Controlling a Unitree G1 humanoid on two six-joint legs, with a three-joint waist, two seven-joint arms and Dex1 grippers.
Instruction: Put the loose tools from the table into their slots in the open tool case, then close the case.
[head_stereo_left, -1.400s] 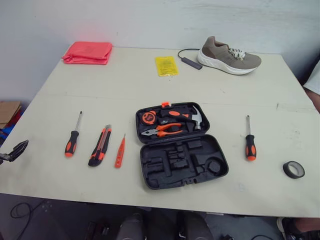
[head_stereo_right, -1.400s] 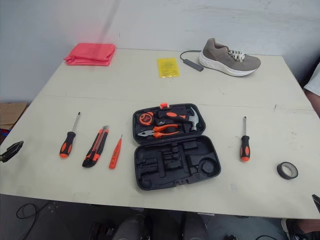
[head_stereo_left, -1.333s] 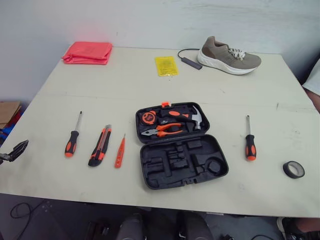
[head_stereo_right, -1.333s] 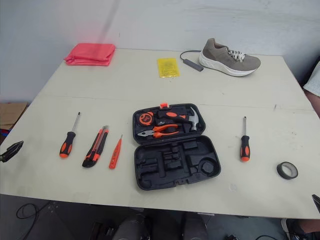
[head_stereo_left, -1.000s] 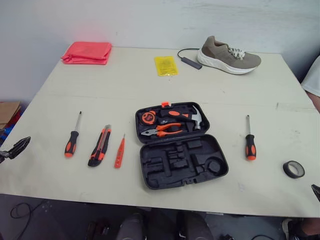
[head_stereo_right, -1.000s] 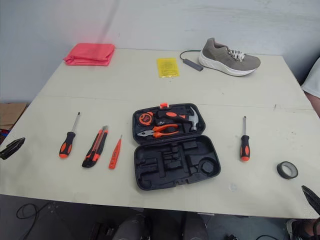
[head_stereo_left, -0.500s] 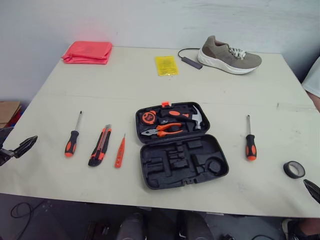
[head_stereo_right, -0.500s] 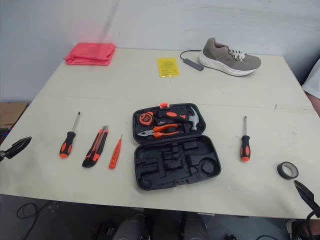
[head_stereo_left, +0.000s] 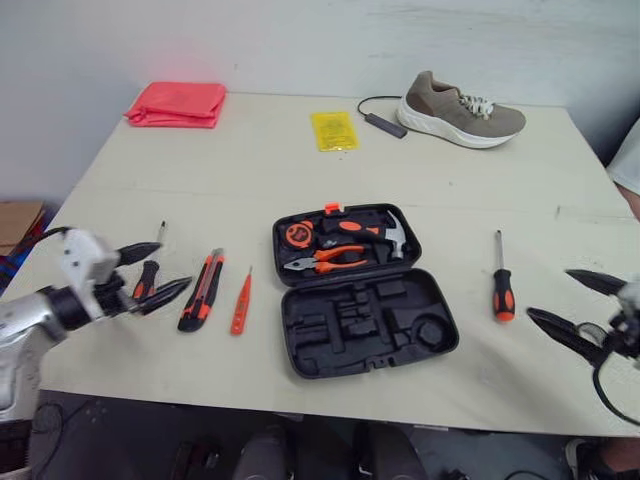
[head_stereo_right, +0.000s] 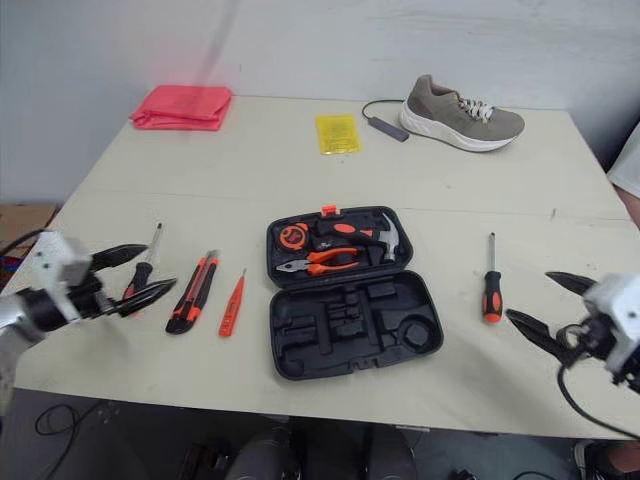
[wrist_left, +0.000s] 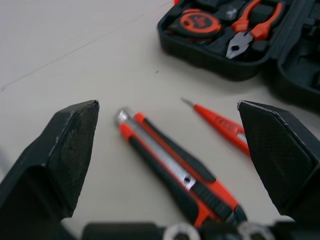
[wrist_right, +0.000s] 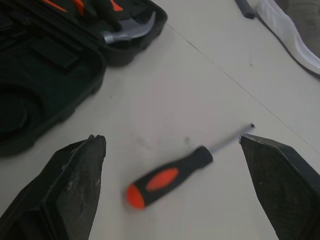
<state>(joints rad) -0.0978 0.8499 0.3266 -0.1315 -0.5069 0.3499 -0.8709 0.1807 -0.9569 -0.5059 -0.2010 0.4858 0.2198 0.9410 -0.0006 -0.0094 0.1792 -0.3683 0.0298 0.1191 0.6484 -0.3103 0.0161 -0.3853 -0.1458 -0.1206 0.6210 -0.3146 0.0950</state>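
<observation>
Supervisor: What changed in that last half second?

Operator: Both arms came in. A moment earlier I had only fingertips at the lower left and lower right edges of the head view. Now the left gripper (head_stereo_left: 172, 264) sat at the lower left of the frame, fingers spread wide, crossing the handle of the left screwdriver (head_stereo_left: 147, 278). I couldn't tell whether it touched it. Its wrist camera was looking at the utility knife (wrist_left: 175, 167) and the tester pen (wrist_left: 217, 121) instead.

Supervisor: And the right?

Operator: The right gripper (head_stereo_left: 549, 293) had come up to the right edge, mid-height. It was also spread wide and empty, near the right screwdriver (head_stereo_left: 502, 290) but apart from it. In its wrist view that screwdriver lay between the fingers.

Supervisor: Anything moved on the table (head_stereo_left: 250, 150)?

Operator: No. The loose tools lay where they had been. The tool case (head_stereo_left: 345, 325) sat open in the centre with its lower half of slots bare. The upper half held the hammer (head_stereo_left: 385, 232), pliers (head_stereo_left: 330, 262) and tape measure (head_stereo_left: 297, 236).

Supervisor: So where did that leave us?

Operator: At the very start, I judged. Nothing was packed, and both arms were merely lined up for first picks. Closing the lid would come last.
</observation>
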